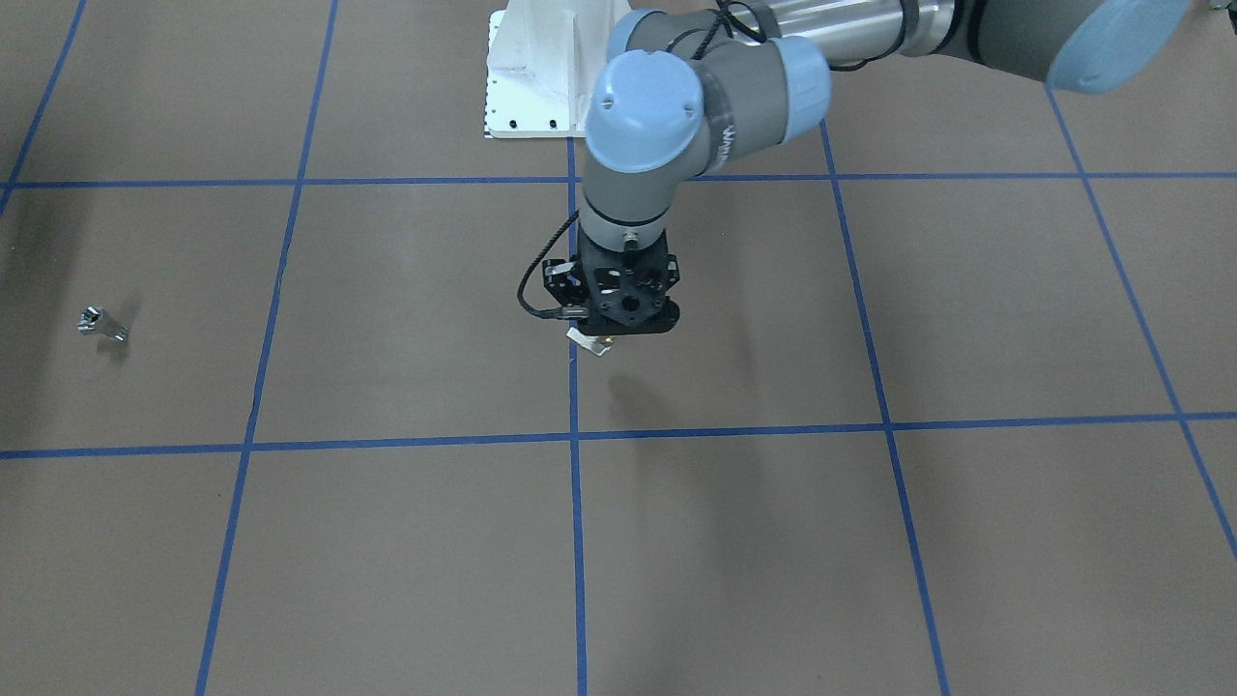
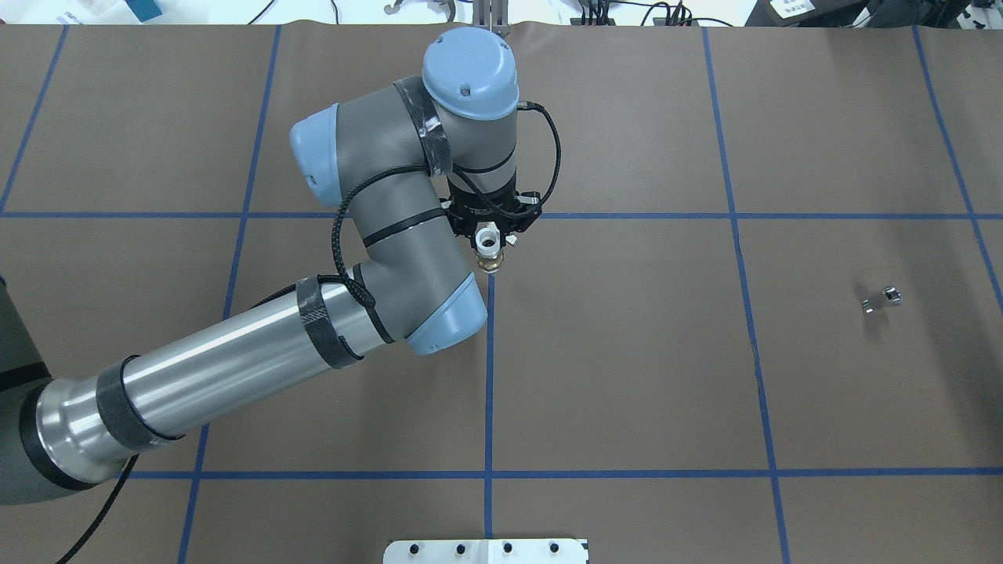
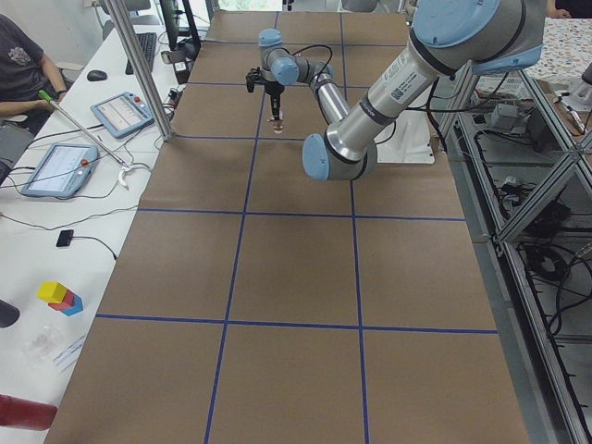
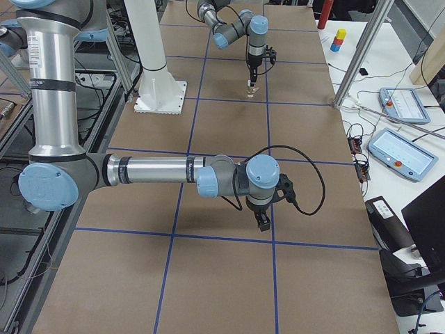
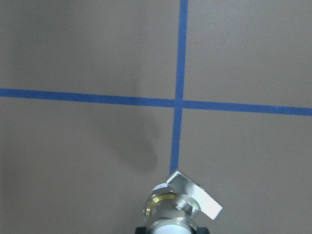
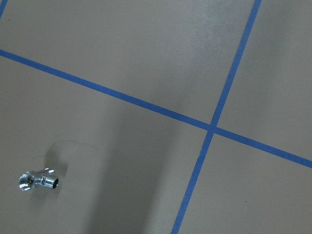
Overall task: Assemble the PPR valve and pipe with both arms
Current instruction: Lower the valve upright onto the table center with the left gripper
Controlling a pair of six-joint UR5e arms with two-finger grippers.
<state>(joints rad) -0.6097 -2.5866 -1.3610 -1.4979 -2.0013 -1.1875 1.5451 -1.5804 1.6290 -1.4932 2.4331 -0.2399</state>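
My left gripper (image 2: pixel 489 235) hangs over the table's middle, pointing down, shut on the PPR valve (image 2: pixel 491 263), a white body with a brass end and a flat silver handle. The valve (image 5: pixel 181 204) fills the bottom edge of the left wrist view, below a crossing of blue tape lines. A small chrome pipe fitting (image 2: pixel 881 300) lies alone on the table, also seen in the right wrist view (image 6: pixel 37 180) and at the front view's left (image 1: pixel 101 324). My right gripper (image 4: pixel 263 223) shows only in the exterior right view, pointing down over the table; whether it is open or shut I cannot tell.
The brown table cover carries a grid of blue tape (image 2: pixel 490 392). The white bolted pedestal (image 1: pixel 532 72) stands at the robot's side. A side desk holds tablets (image 3: pixel 120 113) and cables, with a seated person (image 3: pixel 18 69) beside it. Metal posts (image 4: pixel 354 59) rise at the table's edge.
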